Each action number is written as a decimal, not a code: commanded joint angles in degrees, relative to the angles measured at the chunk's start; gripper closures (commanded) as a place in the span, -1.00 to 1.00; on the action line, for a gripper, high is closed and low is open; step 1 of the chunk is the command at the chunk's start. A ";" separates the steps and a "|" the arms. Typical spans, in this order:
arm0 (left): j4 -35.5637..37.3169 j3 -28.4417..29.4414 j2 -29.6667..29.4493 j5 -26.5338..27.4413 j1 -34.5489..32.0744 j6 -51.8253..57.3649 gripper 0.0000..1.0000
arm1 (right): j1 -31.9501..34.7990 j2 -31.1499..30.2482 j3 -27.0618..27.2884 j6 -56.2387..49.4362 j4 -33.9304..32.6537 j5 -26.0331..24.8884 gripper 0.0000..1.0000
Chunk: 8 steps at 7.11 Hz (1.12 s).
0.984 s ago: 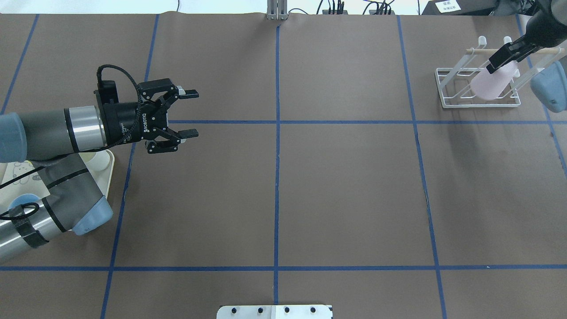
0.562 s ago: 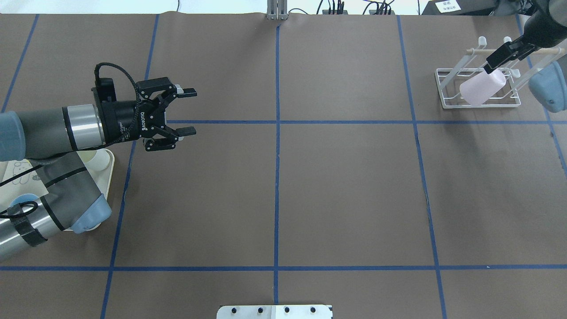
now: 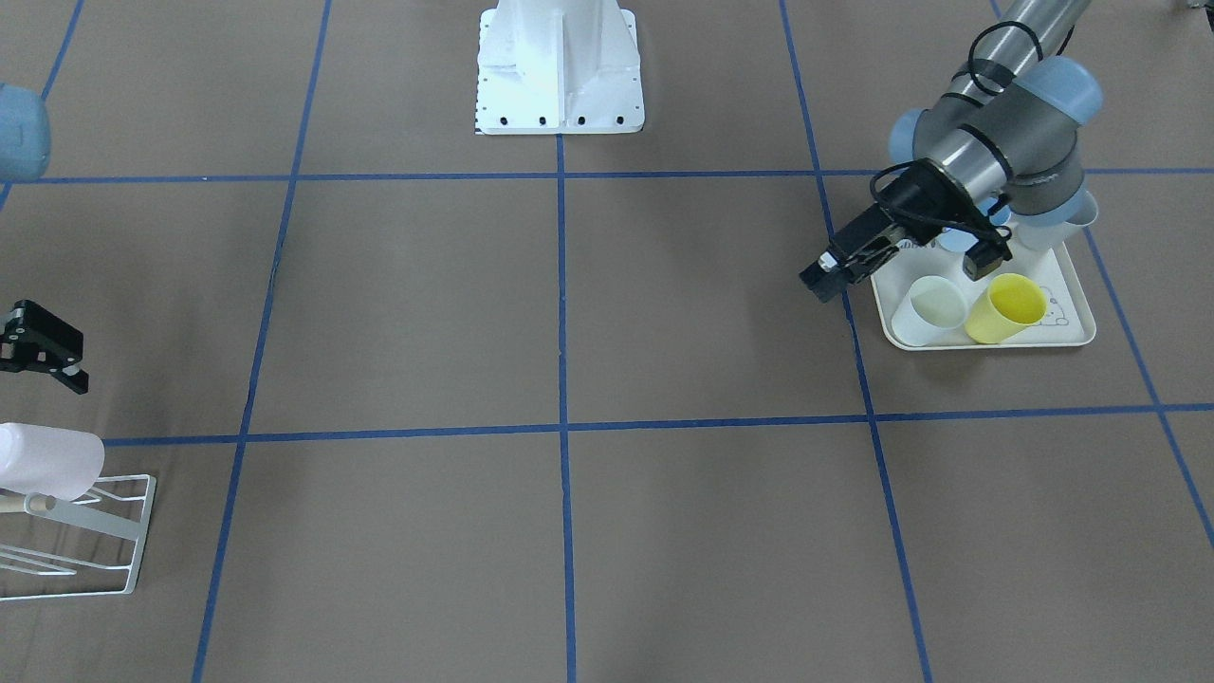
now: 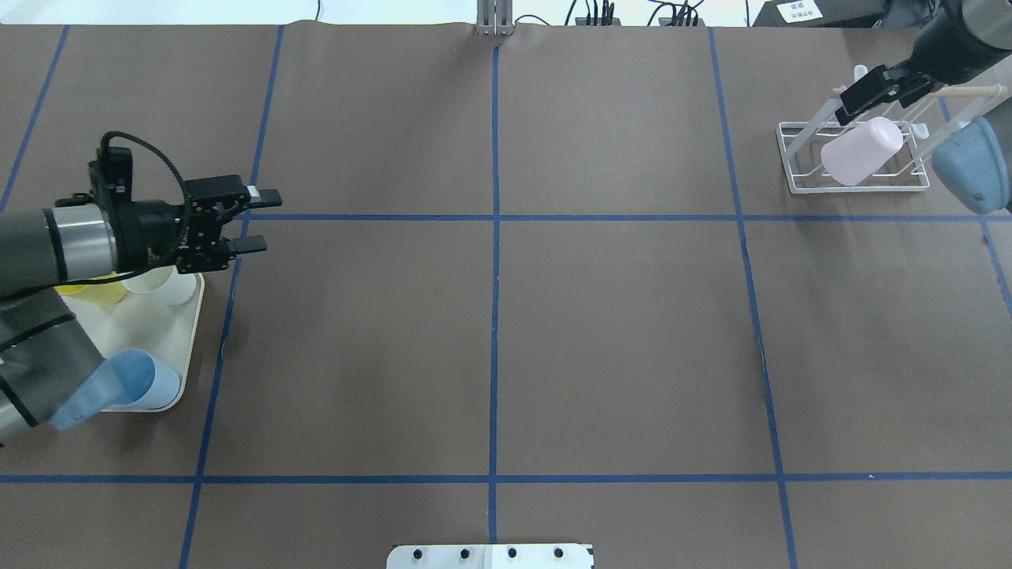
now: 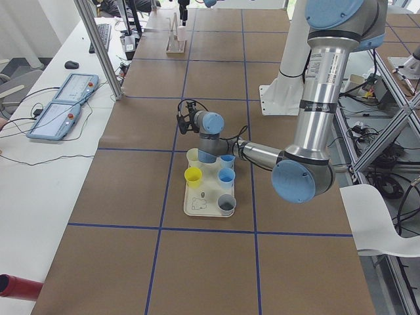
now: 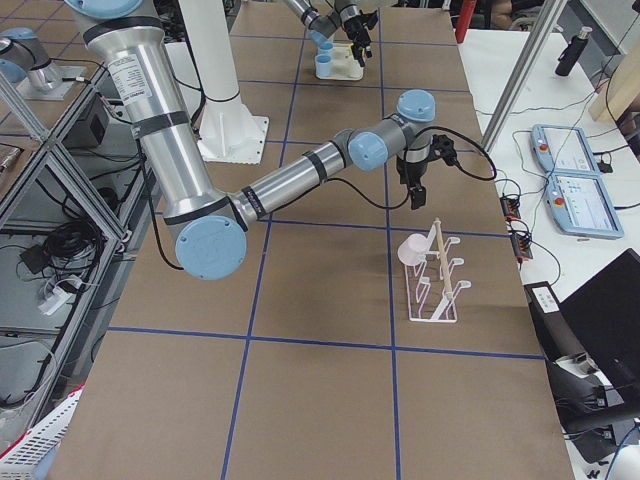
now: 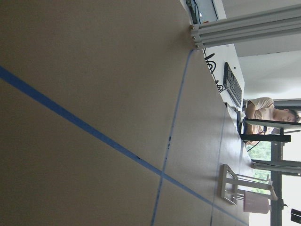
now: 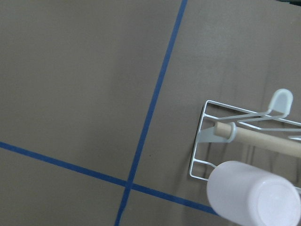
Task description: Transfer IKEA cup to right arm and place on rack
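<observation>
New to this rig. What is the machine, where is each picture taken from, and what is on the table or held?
Two robot arms work at a brown table taped with blue lines. Two pictures come from fixed cameras above, one behind the robot and one facing it; two from the table's ends; two from cameras on the wrists. The left arm hovers by a cream tray of cups, jaws open and empty. The right arm is near a white wire rack, where a pink cup sits tilted; that arm's jaws hold nothing.
</observation>
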 commanded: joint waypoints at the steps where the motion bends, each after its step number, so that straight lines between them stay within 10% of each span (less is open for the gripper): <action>1: 5.04 0.24 0.96 -13.15 -15.24 9.24 -1.00 | -3.27 -0.04 2.68 6.27 0.85 -0.11 -0.97; 5: 19.09 -0.37 17.18 -14.00 -24.28 51.98 -1.00 | -7.67 -1.10 2.16 14.45 8.76 -0.46 -0.97; 8: 20.17 -3.26 29.84 -14.43 -22.01 57.08 -1.00 | -8.73 -1.01 1.90 14.36 8.77 -0.37 -0.97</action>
